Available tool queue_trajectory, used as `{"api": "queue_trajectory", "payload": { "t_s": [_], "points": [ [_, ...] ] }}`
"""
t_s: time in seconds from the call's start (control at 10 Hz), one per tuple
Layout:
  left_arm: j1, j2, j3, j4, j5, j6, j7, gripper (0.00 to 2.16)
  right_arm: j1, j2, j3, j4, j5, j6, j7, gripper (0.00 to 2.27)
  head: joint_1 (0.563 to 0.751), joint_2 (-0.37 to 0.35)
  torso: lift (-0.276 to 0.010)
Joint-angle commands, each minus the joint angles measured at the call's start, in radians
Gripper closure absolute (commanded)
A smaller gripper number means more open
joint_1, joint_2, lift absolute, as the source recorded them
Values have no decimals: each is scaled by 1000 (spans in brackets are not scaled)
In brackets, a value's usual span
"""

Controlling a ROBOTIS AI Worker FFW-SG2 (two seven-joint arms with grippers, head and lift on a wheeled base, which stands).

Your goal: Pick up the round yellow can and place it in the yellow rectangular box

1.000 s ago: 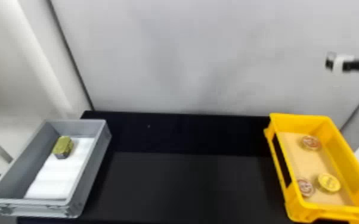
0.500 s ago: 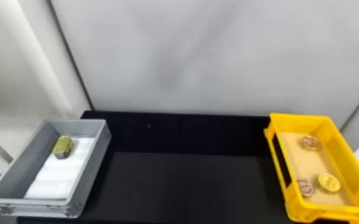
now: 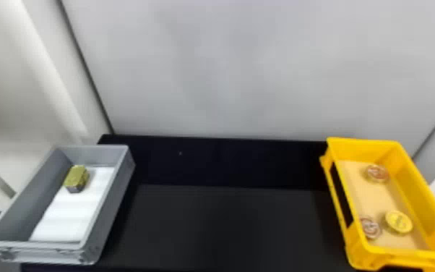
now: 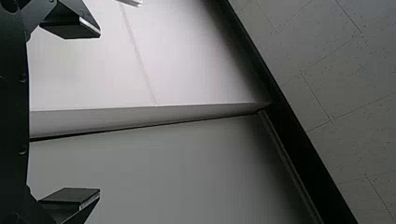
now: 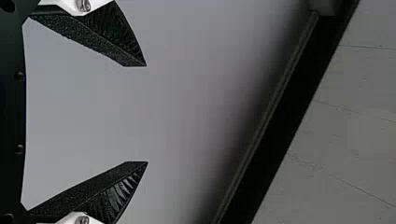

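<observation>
Right gripper (image 5: 147, 114) withdrew past head view's right edge over last second; gapes empty, as does left gripper (image 4: 99, 113). Round yellow can (image 3: 399, 222) sits in yellow rectangular box (image 3: 410, 177), just beside round tin (image 3: 371, 228). I judge placement done; next move: settle arms clear. Can lies flat, lid up, as far as I can make out; circular face, no long axis across it.

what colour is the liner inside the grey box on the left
The liner in the grey box is white, seen best in the head view.
</observation>
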Motion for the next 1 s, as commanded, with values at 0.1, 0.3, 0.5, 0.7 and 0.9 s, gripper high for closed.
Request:
{"api": "queue_trajectory", "payload": {
  "t_s": [0.1,0.3,0.5,0.7,0.9],
  "points": [
    [2,5,13,-6,-5,2,0,85,-125,-53,37,2,-34,29,-15,-2,694,55,-3],
    [2,7,15,-8,-8,2,0,85,-183,-76,59,1,-23,28,-15,-2,694,55,-3],
    [2,8,16,-10,-8,4,0,85,-186,-77,67,1,-8,25,-5,-2,694,55,-3],
    [2,8,16,-11,-9,5,0,85,-186,-77,67,1,1,20,6,-2,694,55,-3],
    [4,11,16,-11,-9,5,-2,85,-183,-76,63,1,18,6,26,-2,694,55,-3]
  ]
}}
